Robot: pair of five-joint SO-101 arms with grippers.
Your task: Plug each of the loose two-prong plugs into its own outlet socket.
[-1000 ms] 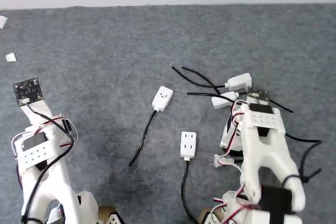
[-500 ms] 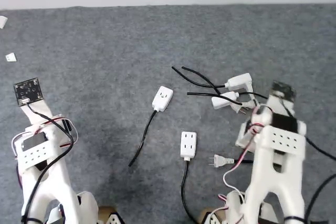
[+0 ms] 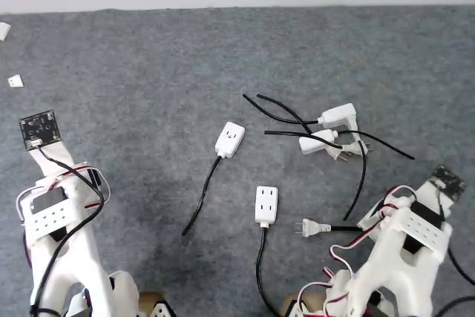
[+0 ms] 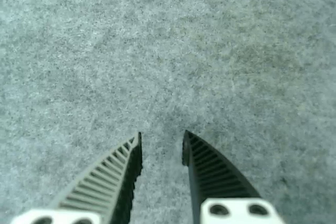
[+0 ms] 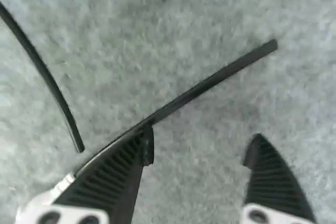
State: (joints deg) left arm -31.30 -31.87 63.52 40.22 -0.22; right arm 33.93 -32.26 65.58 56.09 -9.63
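Observation:
Two white outlet sockets lie on the grey carpet: one tilted (image 3: 229, 139) mid-table, one (image 3: 266, 204) nearer the front, each with a black cord. Two white plugs (image 3: 338, 116) (image 3: 318, 142) lie close together to the right among black cords. A small two-prong plug (image 3: 306, 226) rests right of the nearer socket. The right arm (image 3: 412, 239) stands at the near right, apart from all the plugs. My right gripper (image 5: 202, 148) is open over carpet, a black cord (image 5: 210, 82) running past one finger. My left gripper (image 4: 161, 142) is slightly open above bare carpet, holding nothing.
The left arm (image 3: 52, 213) stands at the near left, far from the sockets. Two small white scraps (image 3: 15, 80) (image 3: 3, 31) lie at the far left edge. Loose black cords (image 3: 362, 176) trail between the plugs and the right arm.
The right arm has drawn back from the white plugs toward the near right corner, uncovering the carpet and cords beside them. The left arm has stayed still.

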